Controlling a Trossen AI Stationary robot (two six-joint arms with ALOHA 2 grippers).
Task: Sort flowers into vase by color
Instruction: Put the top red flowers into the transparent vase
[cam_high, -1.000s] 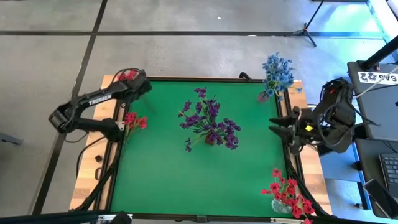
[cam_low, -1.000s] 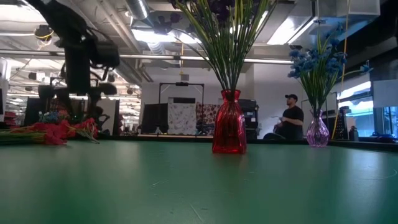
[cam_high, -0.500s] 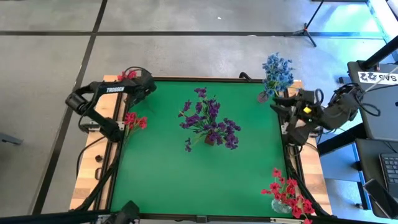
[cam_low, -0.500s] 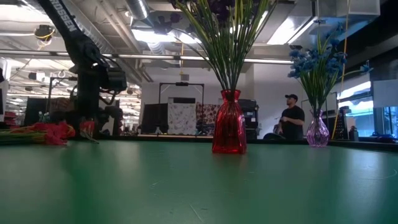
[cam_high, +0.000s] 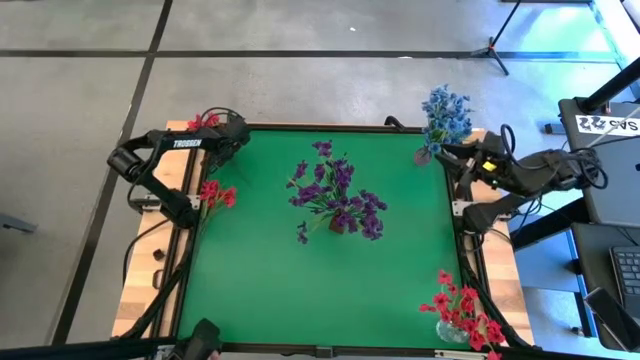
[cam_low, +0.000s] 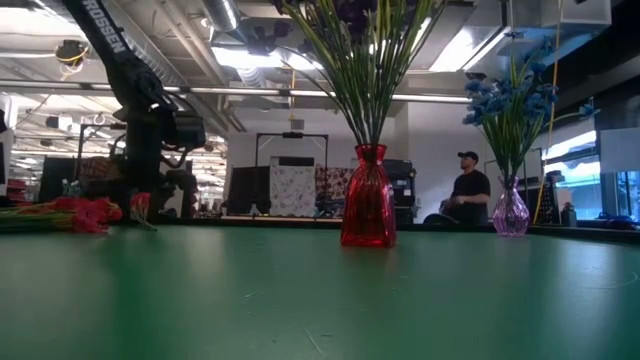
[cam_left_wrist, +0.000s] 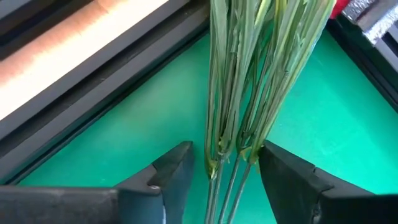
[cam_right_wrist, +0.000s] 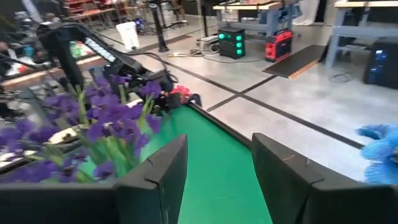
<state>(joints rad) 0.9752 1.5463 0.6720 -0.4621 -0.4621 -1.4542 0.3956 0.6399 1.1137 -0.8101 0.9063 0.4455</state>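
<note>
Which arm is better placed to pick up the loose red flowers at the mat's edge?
Left. The left gripper straddles the red flowers' stems with fingers open, while the right gripper waits across the table.

purple flowers (cam_high: 335, 195), red vase (cam_low: 368, 212), green table (cam_high: 270, 270)

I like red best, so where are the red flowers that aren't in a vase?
In the high view, the loose red flowers lie at the table's left edge, with their stems between the left end effector's open fingers.
</note>
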